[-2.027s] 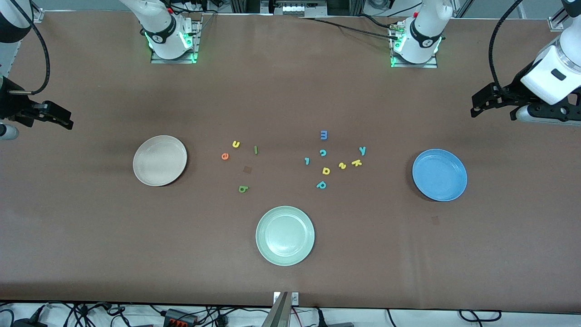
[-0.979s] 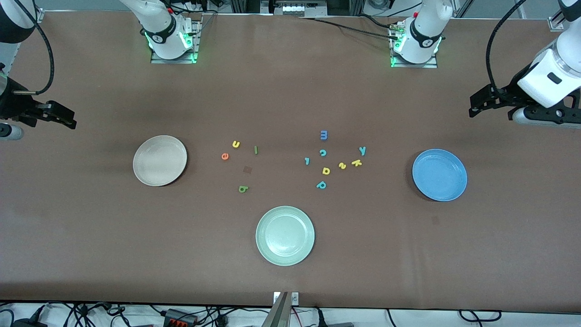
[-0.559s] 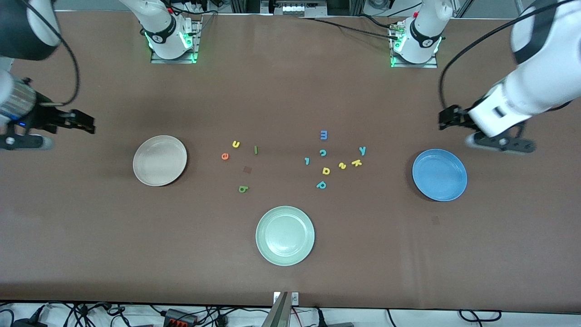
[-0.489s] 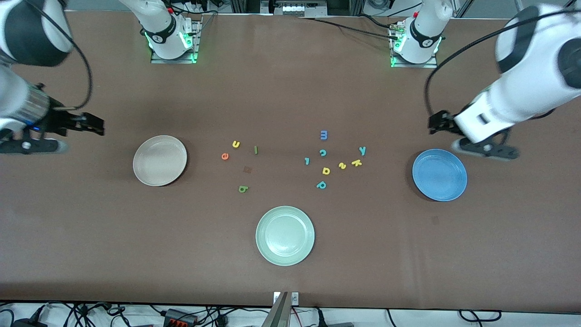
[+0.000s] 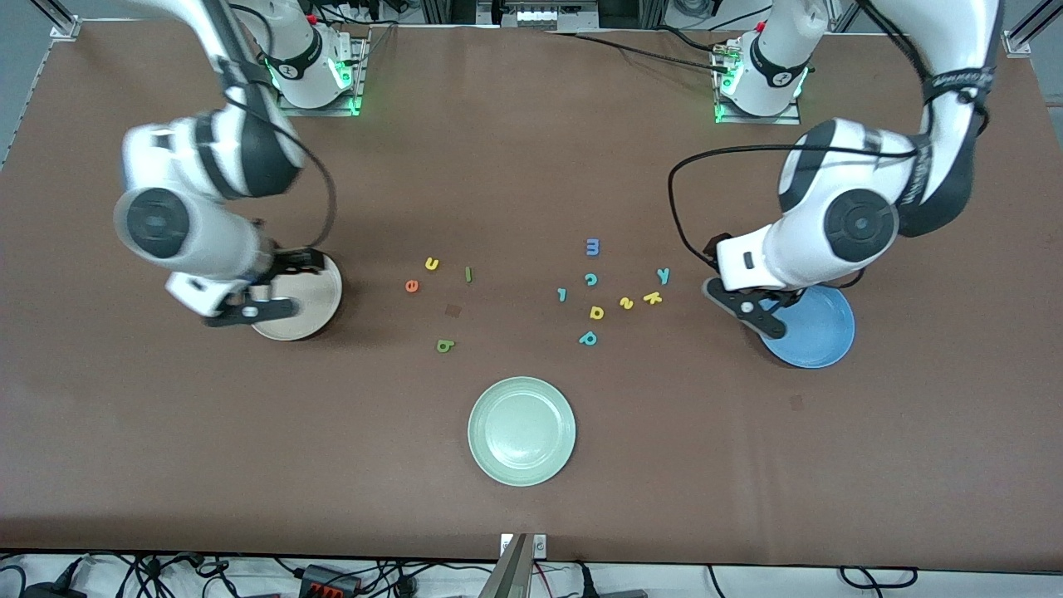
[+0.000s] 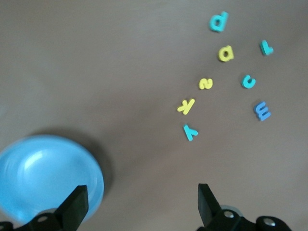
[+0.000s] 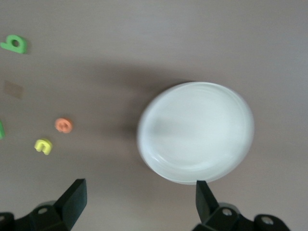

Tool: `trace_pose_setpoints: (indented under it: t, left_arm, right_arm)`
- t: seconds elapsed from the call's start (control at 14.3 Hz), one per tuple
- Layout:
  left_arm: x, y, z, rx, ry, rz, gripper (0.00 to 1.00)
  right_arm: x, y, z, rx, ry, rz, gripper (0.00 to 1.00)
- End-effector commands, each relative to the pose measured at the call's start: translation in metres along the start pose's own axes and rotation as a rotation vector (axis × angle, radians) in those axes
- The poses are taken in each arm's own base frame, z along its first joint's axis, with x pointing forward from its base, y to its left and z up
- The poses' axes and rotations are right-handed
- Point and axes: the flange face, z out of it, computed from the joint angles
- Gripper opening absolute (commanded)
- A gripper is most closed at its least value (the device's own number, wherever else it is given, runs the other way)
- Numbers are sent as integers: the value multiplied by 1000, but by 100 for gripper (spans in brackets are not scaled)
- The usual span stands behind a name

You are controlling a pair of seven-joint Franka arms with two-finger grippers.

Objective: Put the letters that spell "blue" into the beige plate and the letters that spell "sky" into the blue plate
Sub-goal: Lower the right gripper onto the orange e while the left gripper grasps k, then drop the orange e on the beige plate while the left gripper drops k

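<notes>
Hovering with fingers spread, left gripper (image 6: 139,209) over blue plate (image 5: 818,336); right gripper (image 7: 139,207) over beige plate (image 5: 311,311).

It was a robotics lab: two arm bases (image 5: 314,79) sat bolted on the brown table (image 5: 531,465), green lights glowing, with loose cables (image 5: 332,577) and aluminium framing (image 5: 50,12) just off the table's edges.
</notes>
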Motion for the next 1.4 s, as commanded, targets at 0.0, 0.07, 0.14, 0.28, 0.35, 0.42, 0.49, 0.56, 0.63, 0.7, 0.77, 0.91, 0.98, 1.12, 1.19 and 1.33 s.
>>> trace_pose_setpoints:
  t: [0.0, 0.07, 0.14, 0.28, 0.35, 0.42, 0.49, 0.56, 0.63, 0.7, 0.77, 0.91, 0.98, 1.12, 1.19, 1.33]
  left_arm:
    - [16, 21, 40, 39, 30, 242, 100]
    - [16, 20, 58, 54, 53, 291, 100]
    - [14, 23, 73, 64, 66, 304, 100]
    - [12, 38, 101, 83, 89, 330, 100]
    - [10, 42, 118, 84, 88, 338, 100]
    - [11, 50, 130, 84, 88, 348, 100]
    - [16, 67, 143, 82, 76, 379, 100]
    - [19, 74, 153, 76, 64, 390, 100]
    - [21, 77, 159, 77, 65, 394, 100]
    - [20, 78, 168, 81, 68, 398, 100]
    - [19, 78, 175, 87, 80, 399, 100]
    - [19, 77, 193, 100, 105, 391, 100]
    - [21, 76, 201, 102, 111, 391, 100]
    - [20, 77, 209, 104, 115, 388, 95]
    - [22, 82, 210, 111, 123, 398, 89]
    - [21, 83, 212, 113, 125, 401, 61]
  right_arm:
    - [-8, -59, 44, -10, 16, 59, 100]
    - [-8, -80, 60, -17, 19, 67, 100]
    - [-7, -95, 75, -20, 26, 91, 100]
    - [-6, -108, 101, -5, 43, 135, 100]
    - [-6, -114, 112, 17, 53, 159, 100]
    - [-6, -118, 121, 36, 58, 176, 100]
    - [-4, -117, 128, 49, 49, 198, 100]
    - [-2, -116, 133, 77, 30, 229, 100]
    - [-2, -116, 136, 103, 16, 253, 100]
    - [-2, -117, 138, 107, 13, 256, 99]
    - [-3, -118, 143, 103, 6, 255, 96]
    - [0, -117, 151, 105, 10, 260, 88]
    - [0, -118, 153, 106, 16, 259, 85]
    - [1, -117, 157, 105, 12, 260, 79]
    - [1, -116, 159, 102, 7, 254, 75]
    - [2, -114, 160, 102, 7, 255, 69]
